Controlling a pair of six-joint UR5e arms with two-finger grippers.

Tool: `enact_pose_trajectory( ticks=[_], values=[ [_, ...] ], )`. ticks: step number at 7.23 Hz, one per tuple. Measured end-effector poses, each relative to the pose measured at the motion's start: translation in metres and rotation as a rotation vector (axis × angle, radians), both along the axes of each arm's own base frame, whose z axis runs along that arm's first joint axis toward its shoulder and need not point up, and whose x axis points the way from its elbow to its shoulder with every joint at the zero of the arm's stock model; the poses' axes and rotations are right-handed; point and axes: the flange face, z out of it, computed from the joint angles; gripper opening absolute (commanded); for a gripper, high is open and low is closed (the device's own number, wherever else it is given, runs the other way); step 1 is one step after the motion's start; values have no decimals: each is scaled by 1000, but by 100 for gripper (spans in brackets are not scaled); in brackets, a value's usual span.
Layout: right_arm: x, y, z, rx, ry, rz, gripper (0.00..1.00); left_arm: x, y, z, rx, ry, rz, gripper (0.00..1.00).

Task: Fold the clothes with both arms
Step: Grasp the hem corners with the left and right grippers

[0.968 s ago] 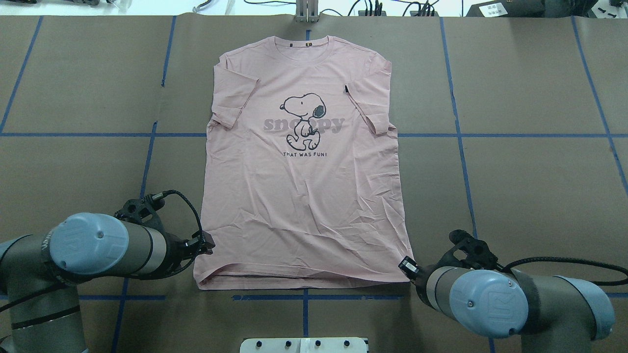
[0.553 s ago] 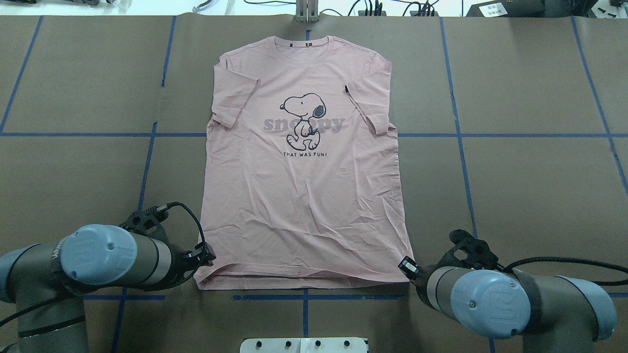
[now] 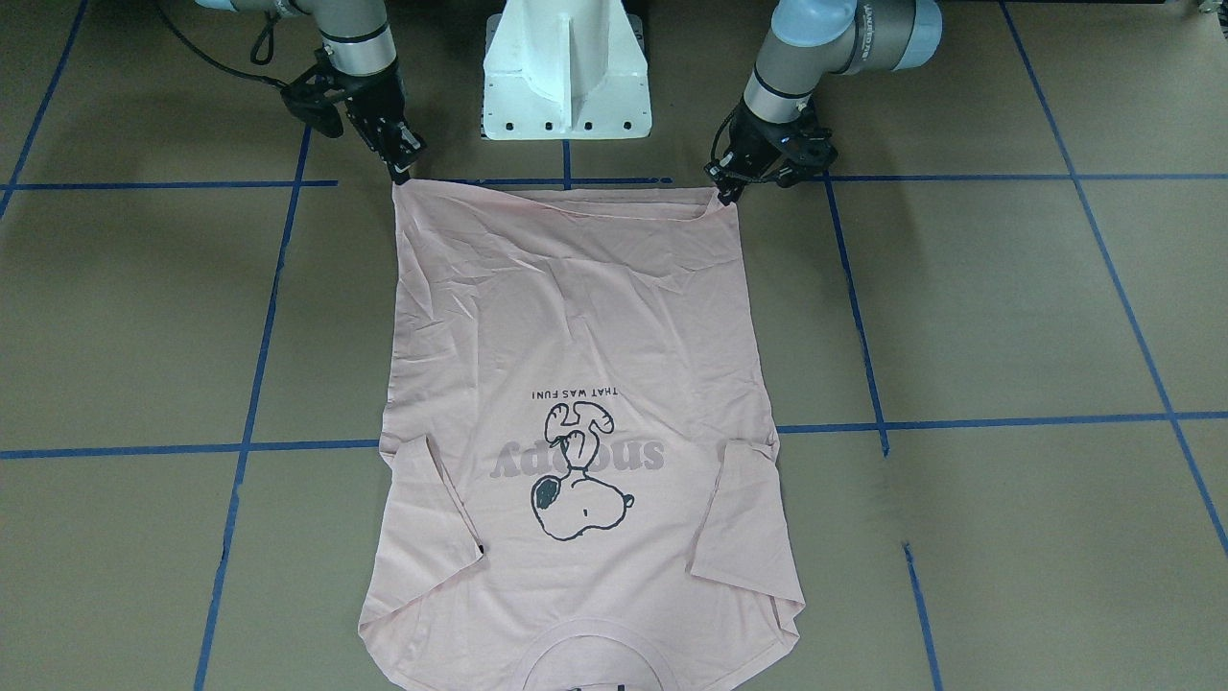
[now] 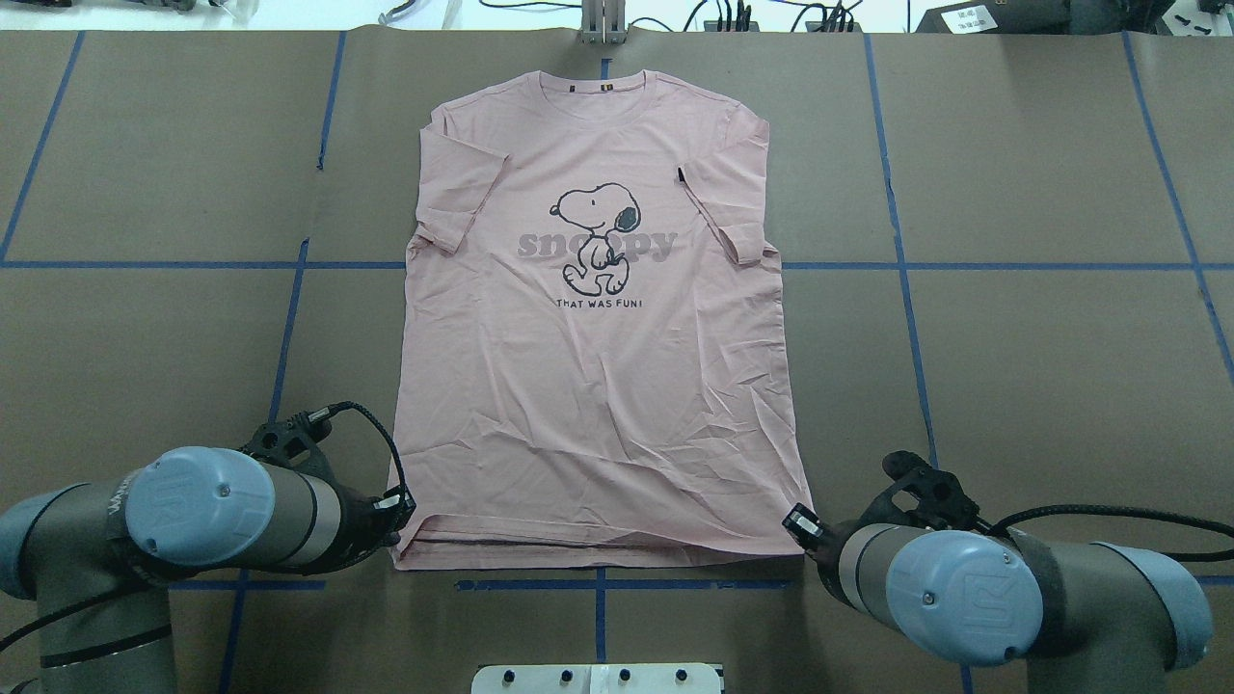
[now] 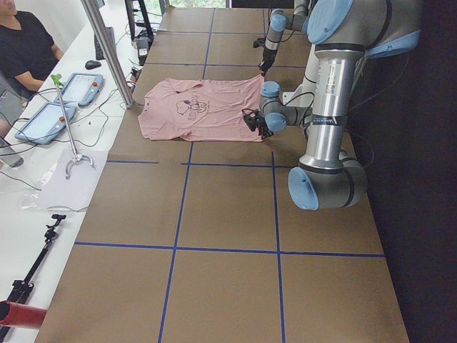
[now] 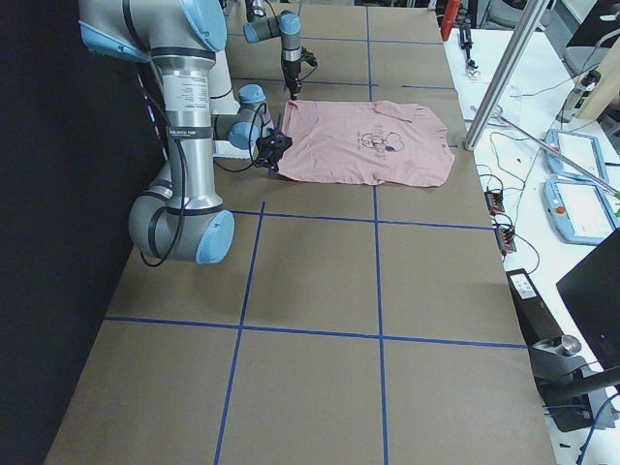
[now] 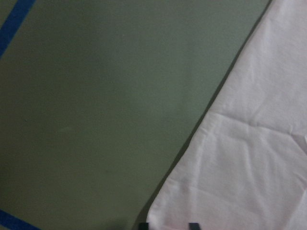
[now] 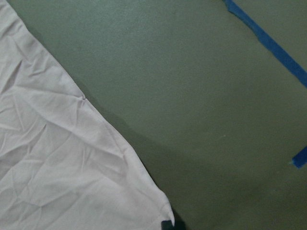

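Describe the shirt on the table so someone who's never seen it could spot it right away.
On the brown table marked with blue tape, a T-shirt lies flat, front up. It is the only pink thing there, with a black-outline Snoopy cartoon on the chest.

Overhead and front cameras face each other across the surface [image 4: 1012, 386], sharing the T-shirt [image 3: 576, 317]. Side cameras view from each end. Wrist cameras sit close above its hem corners.
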Motion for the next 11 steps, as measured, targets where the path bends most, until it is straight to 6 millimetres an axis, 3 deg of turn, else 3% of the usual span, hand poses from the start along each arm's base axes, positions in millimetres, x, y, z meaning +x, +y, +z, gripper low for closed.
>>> enact_pose_trajectory(
  ticks=[4,5,6,7,9,11],
  values=[
    [9,2,-8,2,-20,0,0,-12,7,-16,4,35,5,0],
    [16,3,-8,2,-21,-2,0,-19,14,-18,0,40,11,28],
    [20,5,-8,3,-21,-3,0,-19,21,-15,-16,36,13,50],
    [21,5,-7,3,-20,-4,0,-16,25,-13,-31,31,10,58],
    [21,6,-7,3,-19,-5,0,1,25,-13,-44,28,7,60],
    [21,6,-6,4,-17,-7,0,20,21,-12,-47,20,8,55]
  ],
)
